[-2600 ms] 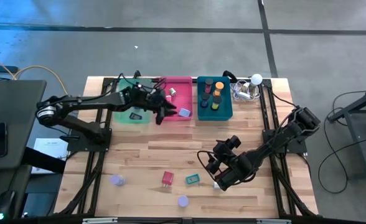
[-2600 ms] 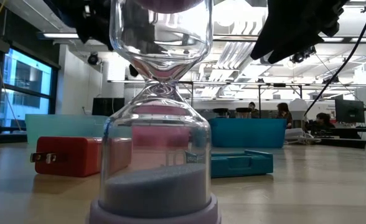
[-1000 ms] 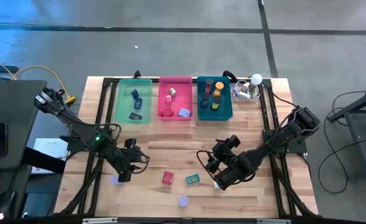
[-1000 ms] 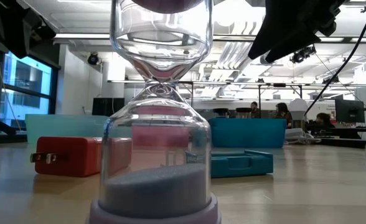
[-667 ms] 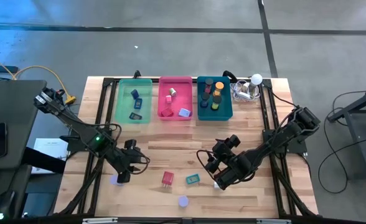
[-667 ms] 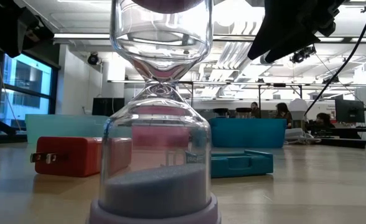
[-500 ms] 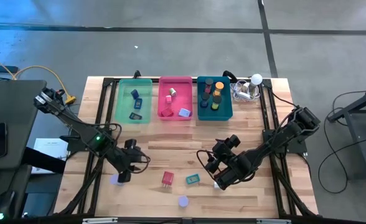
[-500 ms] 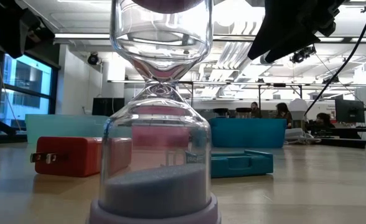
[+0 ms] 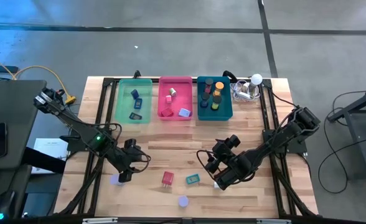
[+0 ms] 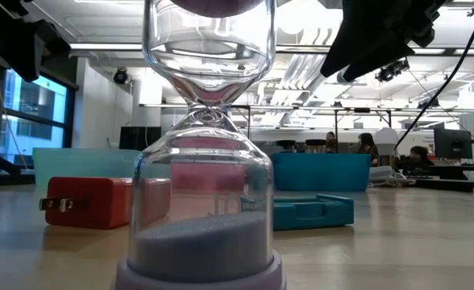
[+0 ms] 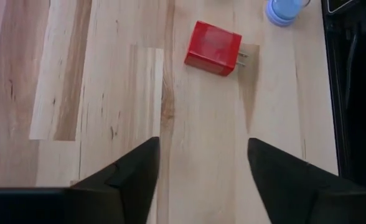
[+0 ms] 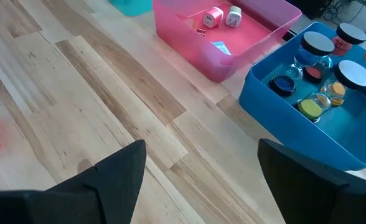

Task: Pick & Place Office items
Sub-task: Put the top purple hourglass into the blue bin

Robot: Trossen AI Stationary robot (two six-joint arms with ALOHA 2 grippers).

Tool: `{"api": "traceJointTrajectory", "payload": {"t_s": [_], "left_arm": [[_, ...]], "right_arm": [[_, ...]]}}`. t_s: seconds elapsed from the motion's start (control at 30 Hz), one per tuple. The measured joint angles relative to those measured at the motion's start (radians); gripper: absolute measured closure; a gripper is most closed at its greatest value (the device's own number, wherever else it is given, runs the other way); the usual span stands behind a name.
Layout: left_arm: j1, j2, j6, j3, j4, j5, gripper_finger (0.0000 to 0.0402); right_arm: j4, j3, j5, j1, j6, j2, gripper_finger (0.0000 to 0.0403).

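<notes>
On the table's near part a red plug block (image 9: 167, 179) (image 10: 100, 201) lies flat, with a teal block (image 9: 192, 179) (image 10: 309, 211) to its right. One lavender-capped hourglass (image 9: 182, 201) (image 10: 205, 161) stands upright near the near edge. Another lavender cap (image 9: 114, 180) sits at the near left. My left gripper (image 9: 123, 173) (image 11: 201, 168) hovers open just beside that cap; the left wrist view shows the red block (image 11: 213, 47) ahead of it. My right gripper (image 9: 223, 177) (image 12: 198, 168) hangs open right of the teal block, touching nothing.
Along the far edge stand a green tray (image 9: 134, 101), a pink tray (image 9: 175, 99) (image 12: 233, 31) and a teal tray (image 9: 215, 98) (image 12: 320, 118), each holding small items. A white ball with cables (image 9: 250, 87) lies at the far right. A small white piece (image 9: 215, 185) sits under my right arm.
</notes>
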State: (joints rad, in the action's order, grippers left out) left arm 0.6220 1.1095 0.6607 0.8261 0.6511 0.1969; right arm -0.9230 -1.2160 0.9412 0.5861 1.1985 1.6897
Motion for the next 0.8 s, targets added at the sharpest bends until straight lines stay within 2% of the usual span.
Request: {"api": "traceJointTrajectory", "payload": {"t_s": [0.17, 0.37, 0.57, 0.8], "left_arm": [[0.000, 0.000, -0.007, 0.000, 0.000, 0.018, 0.0127], [0.013, 0.000, 0.046, -0.001, 0.000, -0.020, 0.0121], [0.017, 0.000, 0.123, -0.001, 0.001, -0.120, 0.0121], [-0.010, 0.000, 0.331, -0.001, 0.046, -0.337, 0.0121]], "right_arm": [[0.000, 0.000, -0.001, 0.000, 0.000, 0.000, 0.0105], [0.000, 0.000, -0.001, 0.000, -0.007, 0.000, 0.0105], [0.000, 0.000, -0.001, 0.000, -0.018, 0.000, 0.0105], [0.016, 0.000, -0.001, 0.000, -0.018, 0.000, 0.0105]]}}
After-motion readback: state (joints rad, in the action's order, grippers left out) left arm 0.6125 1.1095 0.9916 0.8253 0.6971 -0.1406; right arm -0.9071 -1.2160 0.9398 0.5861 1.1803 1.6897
